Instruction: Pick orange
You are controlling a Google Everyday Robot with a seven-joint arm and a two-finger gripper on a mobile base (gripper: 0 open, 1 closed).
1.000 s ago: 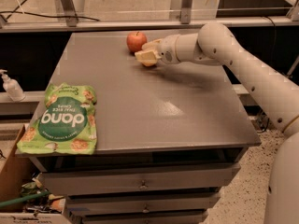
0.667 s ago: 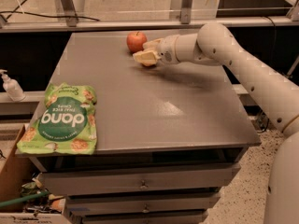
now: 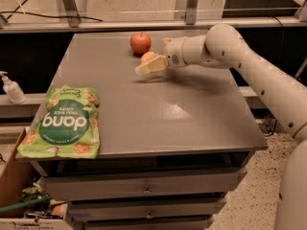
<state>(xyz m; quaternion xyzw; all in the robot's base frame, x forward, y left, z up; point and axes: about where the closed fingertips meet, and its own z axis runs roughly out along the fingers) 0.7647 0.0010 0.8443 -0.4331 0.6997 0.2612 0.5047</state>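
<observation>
The orange (image 3: 147,56) is a small pale orange-yellow fruit on the grey table (image 3: 144,109), far middle, just in front and to the right of a red apple (image 3: 140,42) with a stem. My gripper (image 3: 149,61) reaches in from the right at table height and stands around the orange. The near finger (image 3: 151,65) lies in front of the fruit and hides its lower part. The far finger shows above and to the right of it. The jaws look open, with the orange between them.
A green "dang" chip bag (image 3: 64,122) lies at the table's front left corner. A soap bottle (image 3: 11,88) stands on a ledge to the left. Drawers (image 3: 144,190) are below the table, and a box of clutter (image 3: 24,200) at the lower left.
The near finger has shifted slightly toward the front, so the orange now shows above it. The apple and bag have not moved.
</observation>
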